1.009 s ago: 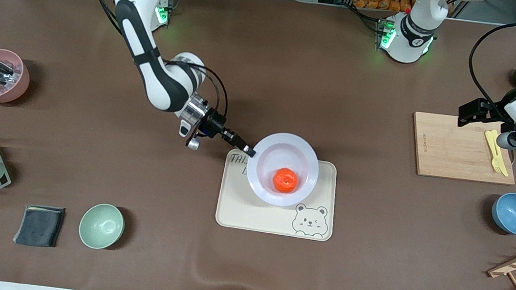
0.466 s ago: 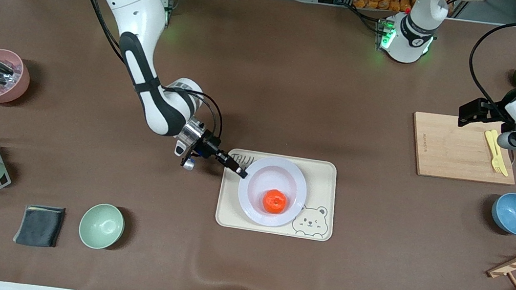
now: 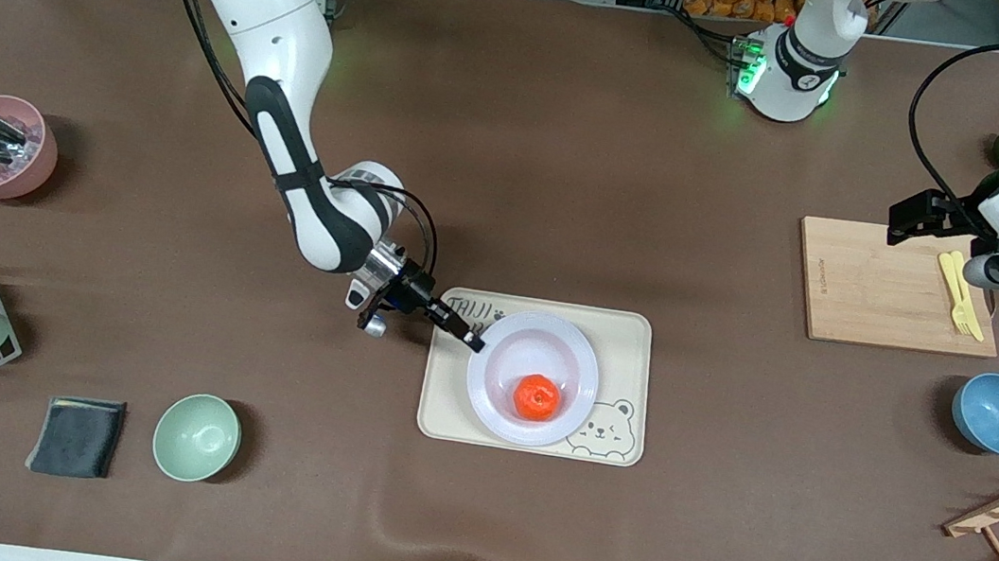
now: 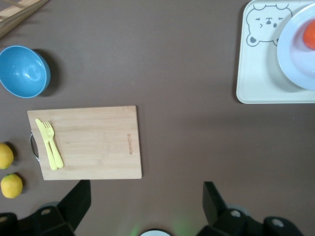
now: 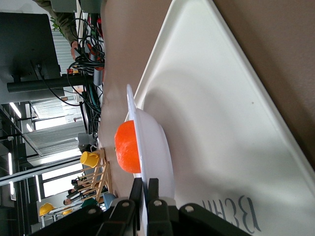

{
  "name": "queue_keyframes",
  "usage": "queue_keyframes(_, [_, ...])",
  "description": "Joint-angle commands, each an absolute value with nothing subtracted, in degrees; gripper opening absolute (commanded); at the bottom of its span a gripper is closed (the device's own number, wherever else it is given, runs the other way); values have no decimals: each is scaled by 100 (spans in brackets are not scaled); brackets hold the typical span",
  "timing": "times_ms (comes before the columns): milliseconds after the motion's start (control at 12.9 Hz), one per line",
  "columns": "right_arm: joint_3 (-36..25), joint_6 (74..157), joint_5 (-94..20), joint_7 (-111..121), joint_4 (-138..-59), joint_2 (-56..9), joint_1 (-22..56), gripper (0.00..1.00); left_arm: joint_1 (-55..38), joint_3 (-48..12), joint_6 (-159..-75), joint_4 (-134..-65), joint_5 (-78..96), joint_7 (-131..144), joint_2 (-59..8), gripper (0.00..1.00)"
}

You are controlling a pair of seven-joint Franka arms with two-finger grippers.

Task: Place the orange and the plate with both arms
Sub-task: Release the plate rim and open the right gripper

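While the right end effector (image 3: 474, 344) pinches the plate (image 3: 531, 378) rim toward the right arm's end, the plate with its orange (image 3: 537, 397) rests on the tray (image 3: 445, 412); the left end effector (image 4: 142, 196) waits spread, well apart.

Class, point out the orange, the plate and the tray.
orange (image 3: 536, 397): front view, middle of the fruit.
plate (image 3: 582, 364): front view, bare rim.
tray (image 3: 636, 331): front view, bare corner.
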State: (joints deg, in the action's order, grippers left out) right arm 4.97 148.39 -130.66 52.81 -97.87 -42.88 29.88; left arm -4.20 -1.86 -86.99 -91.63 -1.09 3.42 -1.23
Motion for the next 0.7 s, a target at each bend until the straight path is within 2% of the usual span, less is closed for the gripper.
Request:
queue_keyframes(0, [536,15003,-12973,5212,-9606,-4395,2971,58,-395,-185,-8578,-9097,-9,387,-70,100])
queue_keyframes(621, [536,15047,-12201,4845,-9703,-4430,2830,58,-396,-193,-8578,-8789,-17,378,-123,100])
